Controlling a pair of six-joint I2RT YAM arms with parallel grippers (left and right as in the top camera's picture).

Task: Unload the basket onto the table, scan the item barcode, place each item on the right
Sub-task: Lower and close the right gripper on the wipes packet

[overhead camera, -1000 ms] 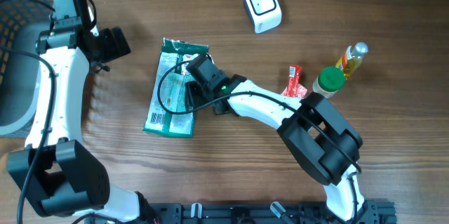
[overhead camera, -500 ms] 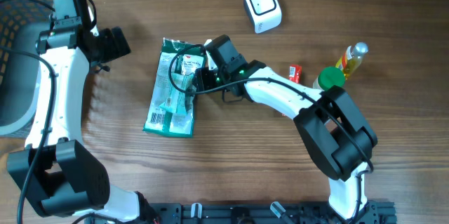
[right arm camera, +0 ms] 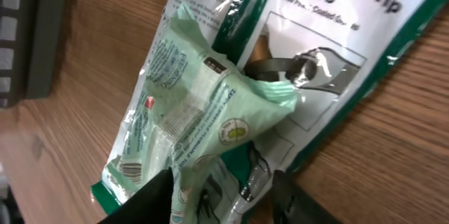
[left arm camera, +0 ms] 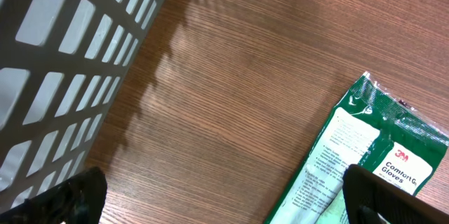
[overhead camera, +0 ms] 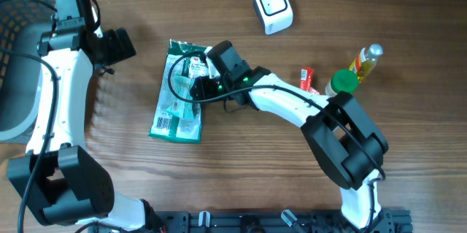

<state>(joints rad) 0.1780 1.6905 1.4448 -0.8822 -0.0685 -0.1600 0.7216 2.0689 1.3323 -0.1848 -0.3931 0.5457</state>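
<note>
1. Overhead: the scanner (overhead camera: 273, 6) is standing at the far edge, well apart from the glove pack (overhead camera: 175, 120) lying flat on the table (overhead camera: 241, 160). A pale pack (overhead camera: 184, 87) is lying on the glove pack's middle, and the right gripper (overhead camera: 200, 83) is reaching over it. The left gripper (overhead camera: 117, 45) is hanging near the basket (overhead camera: 14, 79).
2. Left wrist: its jaws are standing spread wide over bare wood, holding nothing.
3. Right wrist: the fingers (right arm camera: 158, 196) are straddling the pale pack's near end, which is tenting up off the glove pack. I cannot tell whether they are pinching it. A barcode (right arm camera: 130, 169) is showing on the pale pack's lower left.
4. Progress: the task is looking early, with nothing facing the scanner yet. A firm grip, the lift, the carry and turning the barcode to the scanner are all remaining.
</note>
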